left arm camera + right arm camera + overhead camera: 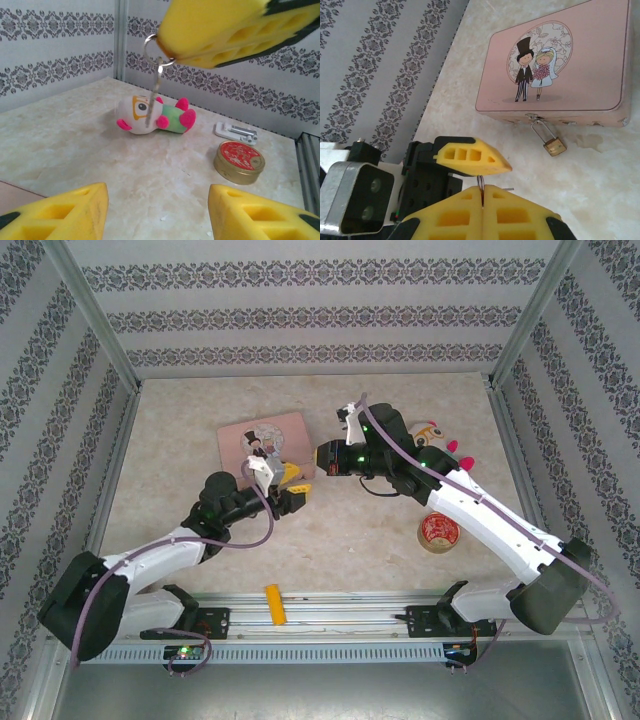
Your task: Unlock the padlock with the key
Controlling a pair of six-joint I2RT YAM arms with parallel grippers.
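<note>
R gripper (482,195): pads fully closed, holding key (153,97) by its split ring (145,48). Key hangs free below ring, mid-air above table (600,190), just near-right of pink tin (560,55). L gripper (157,200): fingers apart w/ wide gap, nothing betw. them; it faces R gripper at close range, 1 finger just above R pads in R wrist view. Padlock (554,146): lies on table just beside tin's near wall, shackle through tin's hasp, body tilted; shackle looks closed, keyway not discernible. Handling, judged: key is a thin, stiff, light metal sliver that swings on ring, so ring hold gives no control of blade; take it by flat head, blade left clear. Padlock body small, hard, smooth, brass-coloured, likely slippery; tethered by hasp, so it should pivot, not lift away; grip across flat sides. Materials: pads yellow, foam-like, w/ cut-out cells; tin smooth pink, 2 cartoon figs printed, rounded corners; table pale, marbled, matte.
</note>
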